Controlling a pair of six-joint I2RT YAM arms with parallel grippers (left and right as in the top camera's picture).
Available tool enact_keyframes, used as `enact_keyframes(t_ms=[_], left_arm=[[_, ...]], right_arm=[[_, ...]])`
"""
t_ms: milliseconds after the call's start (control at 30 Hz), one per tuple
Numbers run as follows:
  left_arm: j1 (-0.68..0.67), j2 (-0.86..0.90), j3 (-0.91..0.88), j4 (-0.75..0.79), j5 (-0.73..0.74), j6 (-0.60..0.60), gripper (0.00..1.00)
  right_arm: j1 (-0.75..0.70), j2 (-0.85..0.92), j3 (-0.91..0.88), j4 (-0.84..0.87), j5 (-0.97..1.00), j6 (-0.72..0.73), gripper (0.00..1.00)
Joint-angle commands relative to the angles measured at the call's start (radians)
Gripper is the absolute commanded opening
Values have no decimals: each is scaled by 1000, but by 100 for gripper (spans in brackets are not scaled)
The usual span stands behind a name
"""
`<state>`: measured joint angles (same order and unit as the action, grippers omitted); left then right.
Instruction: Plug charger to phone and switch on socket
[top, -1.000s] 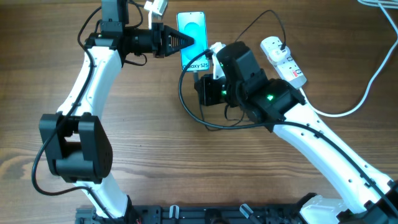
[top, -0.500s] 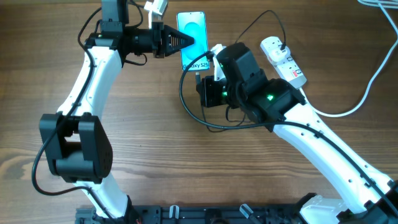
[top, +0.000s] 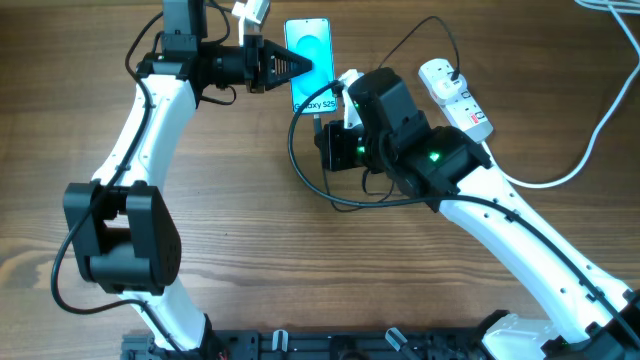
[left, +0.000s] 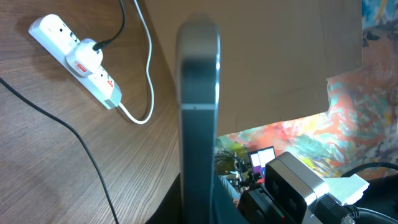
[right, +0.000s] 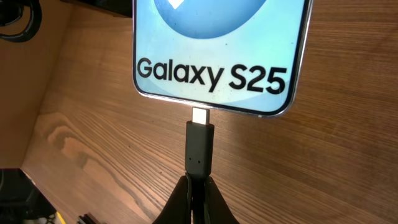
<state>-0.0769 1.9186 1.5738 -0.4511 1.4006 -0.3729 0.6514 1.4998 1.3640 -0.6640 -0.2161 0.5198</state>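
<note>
The phone (top: 310, 60) is held above the table's far middle, teal screen up, with "Galaxy S25" on its near short edge (right: 211, 78). My left gripper (top: 298, 68) is shut on the phone's left long side; the left wrist view shows the phone edge-on (left: 199, 112). My right gripper (right: 199, 190) is shut on the charger's small black plug (right: 200, 149), just below the phone. The plug's metal tip (right: 200, 116) meets the phone's bottom edge at the port. The black cable (top: 300, 170) loops to the socket (top: 455, 98), a white power strip with a white plug in it.
The socket's thick white cord (top: 600, 120) runs off to the right. In the left wrist view the socket (left: 74, 59), the black cable (left: 81, 149) and the white cord (left: 146, 74) lie on the wood. A black rail (top: 300, 345) lines the front edge.
My right gripper with the plug has not moved. The left arm and the phone have not moved.
</note>
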Motion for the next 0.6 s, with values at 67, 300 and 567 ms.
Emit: enact_keyframes(t_ms=[67,300,567], left_arm=[[4,-27,5,7,46,-10,4],[4,-27,5,7,46,-26,4],[4,-27,5,7,47,-25,4]], right_arm=[[-4,-3,24,10,6,8,4],[-4,-3,24,5,6,15,4],[-4,-3,24,10,6,14,4]])
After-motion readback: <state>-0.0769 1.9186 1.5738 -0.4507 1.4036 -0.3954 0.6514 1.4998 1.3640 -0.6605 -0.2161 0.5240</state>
